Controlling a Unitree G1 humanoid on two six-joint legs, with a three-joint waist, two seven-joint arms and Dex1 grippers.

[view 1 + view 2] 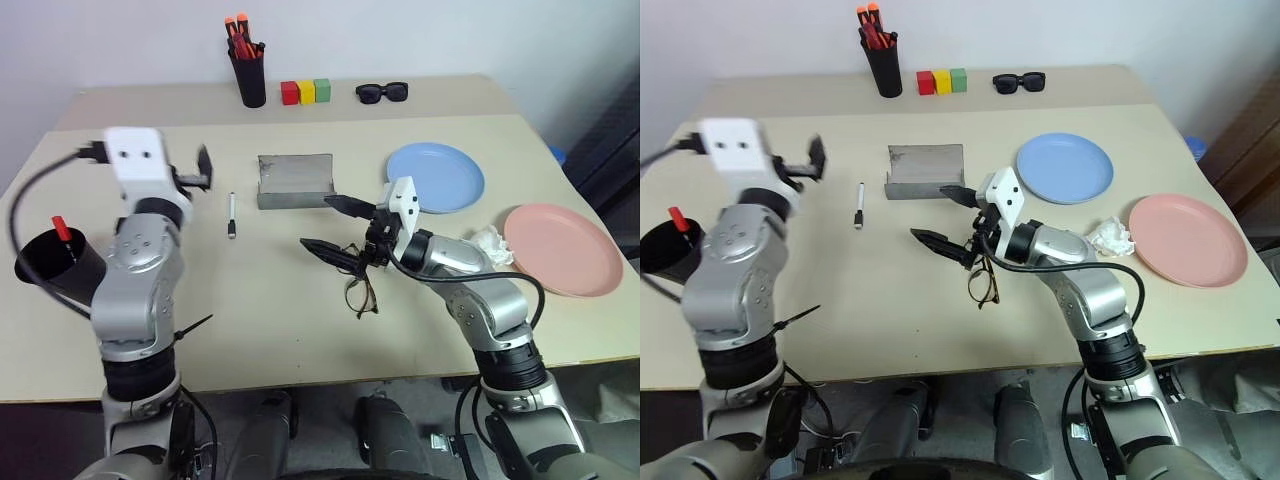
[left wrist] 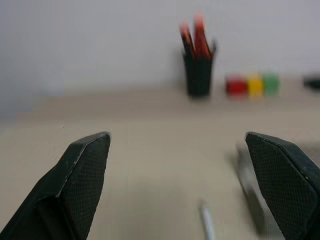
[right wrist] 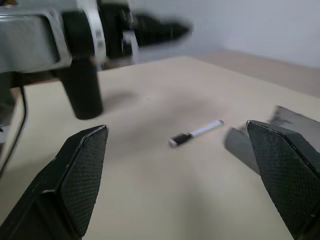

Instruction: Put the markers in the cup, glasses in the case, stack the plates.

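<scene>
You see both grippers spread empty: left gripper (image 2: 177, 187) above the white black-capped marker (image 1: 232, 214), right gripper (image 1: 335, 226) over the thin wire-framed glasses (image 1: 361, 293).

A beige table (image 1: 300, 330) is standing against a plain white wall (image 1: 450, 35) at its far side. Something dark is showing past the table's right edge, too unclear to name.

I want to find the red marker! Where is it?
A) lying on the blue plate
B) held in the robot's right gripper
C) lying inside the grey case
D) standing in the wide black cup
D: the red marker stands in the wide black cup at the table's left edge, while the white marker lies on the table beside the grey case.
</scene>
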